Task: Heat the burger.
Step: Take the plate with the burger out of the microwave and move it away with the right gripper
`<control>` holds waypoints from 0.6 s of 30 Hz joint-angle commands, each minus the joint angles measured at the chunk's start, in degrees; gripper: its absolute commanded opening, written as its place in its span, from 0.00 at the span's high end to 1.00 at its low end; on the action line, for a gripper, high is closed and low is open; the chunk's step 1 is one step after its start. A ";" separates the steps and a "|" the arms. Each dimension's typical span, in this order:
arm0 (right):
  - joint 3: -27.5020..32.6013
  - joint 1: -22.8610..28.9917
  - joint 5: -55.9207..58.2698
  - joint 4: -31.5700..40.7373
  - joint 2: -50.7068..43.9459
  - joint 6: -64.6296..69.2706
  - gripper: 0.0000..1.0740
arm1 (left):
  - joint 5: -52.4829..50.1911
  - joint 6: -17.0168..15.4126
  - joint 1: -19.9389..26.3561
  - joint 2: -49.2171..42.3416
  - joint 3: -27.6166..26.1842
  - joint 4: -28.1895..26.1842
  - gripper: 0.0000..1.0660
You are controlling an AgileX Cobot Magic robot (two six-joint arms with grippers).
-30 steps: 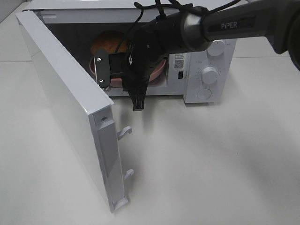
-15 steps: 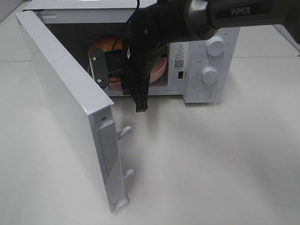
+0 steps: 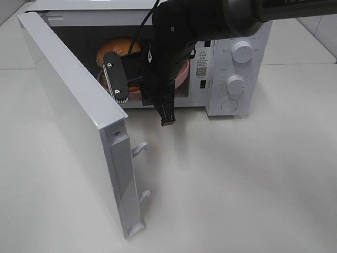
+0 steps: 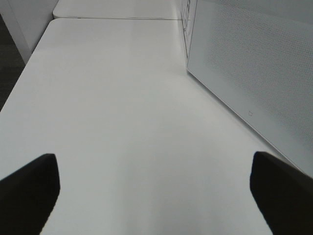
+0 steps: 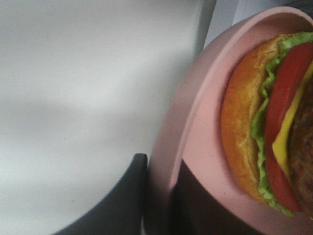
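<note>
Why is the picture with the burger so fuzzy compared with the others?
Right wrist view: the camera sits very near, so the pink plate rim and burger look soft, the dark fingers blurred. Exterior high view: sharp, a faint arm shadow on the table. Left wrist view: evenly lit, dull.

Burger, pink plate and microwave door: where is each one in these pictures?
burger (image 5: pixel 244 132), right wrist view, on the bun's golden side.
plate (image 5: pixel 195 147), right wrist view, on the bare pink rim beside the bun.
door (image 3: pixel 68 116), high view, on the open door's top edge.
</note>
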 commanded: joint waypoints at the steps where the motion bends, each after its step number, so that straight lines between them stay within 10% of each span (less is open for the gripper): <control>1: 2.58 -0.40 -2.35 -3.44 -3.21 0.29 1.00 | -0.63 0.11 0.11 -0.23 0.00 -0.06 0.08; 18: 21.08 -0.40 -17.82 -5.33 -14.38 0.57 1.00 | -0.63 0.11 0.11 -0.23 0.00 -0.06 0.08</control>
